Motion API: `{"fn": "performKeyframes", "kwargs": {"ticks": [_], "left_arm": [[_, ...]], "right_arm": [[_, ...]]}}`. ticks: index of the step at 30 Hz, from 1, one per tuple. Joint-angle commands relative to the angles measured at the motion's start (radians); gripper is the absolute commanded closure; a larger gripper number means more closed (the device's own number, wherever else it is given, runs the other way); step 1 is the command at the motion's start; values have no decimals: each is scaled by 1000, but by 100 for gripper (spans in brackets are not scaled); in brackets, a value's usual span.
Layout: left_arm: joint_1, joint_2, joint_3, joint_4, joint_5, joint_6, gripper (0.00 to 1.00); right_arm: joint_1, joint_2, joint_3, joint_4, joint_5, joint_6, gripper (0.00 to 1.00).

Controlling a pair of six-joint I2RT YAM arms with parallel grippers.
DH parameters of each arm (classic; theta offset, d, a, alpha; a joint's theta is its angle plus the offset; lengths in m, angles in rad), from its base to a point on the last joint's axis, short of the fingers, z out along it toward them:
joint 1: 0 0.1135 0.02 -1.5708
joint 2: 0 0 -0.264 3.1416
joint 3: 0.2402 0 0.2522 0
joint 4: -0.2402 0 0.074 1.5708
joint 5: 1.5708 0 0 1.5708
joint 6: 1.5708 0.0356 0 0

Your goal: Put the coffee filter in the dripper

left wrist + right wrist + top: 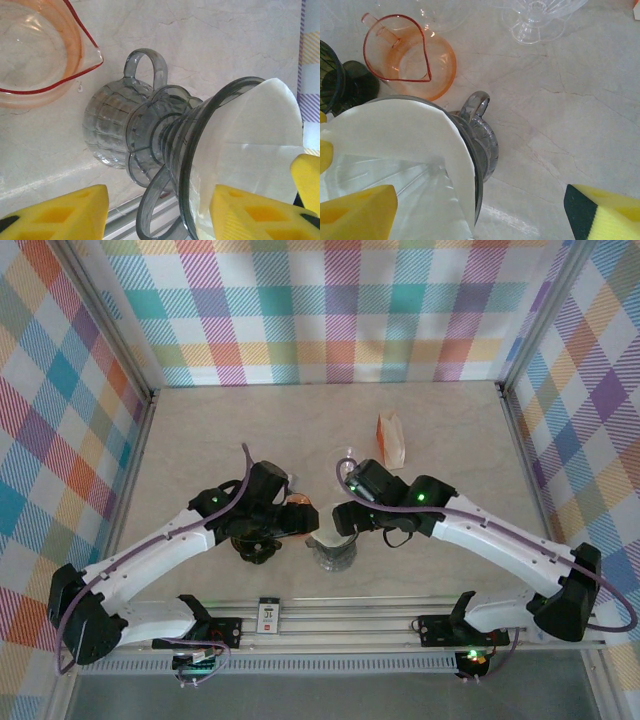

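Near the desk's [200, 430] front edge, the filter [255, 130] sits in the dripper [200, 130]; my left pincer [159, 215] and right pincer [480, 202] both gape apart.

Counter [230, 430]: pale marble-pattern surface; pastel plaid walls [340, 310] enclose three sides; aluminium rail [340, 618] along near edge; lighting even.

White coffee filter [260, 130] seemingly seated in grey dripper [186, 141].

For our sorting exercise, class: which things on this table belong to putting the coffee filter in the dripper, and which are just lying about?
Job: coffee filter, grey dripper, grey jug under it.
Lying about: orange jug, clear footed glass, orange packet.
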Motion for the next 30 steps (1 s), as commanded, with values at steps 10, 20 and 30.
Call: {"fn": "performKeyframes", "kwargs": {"ticks": [10,20,30], "left_arm": [[30,-127,65,-104,-118,6,37],[109,-175,20,-90,-432,68,36],[286,161,43,44,-163,228,35]], "right_arm": [[-5,-141,10,1,113,-2,13],[-11,-231,-82,-8,251,43,11],[-83,-343,-198,13,152,63,7]]}}
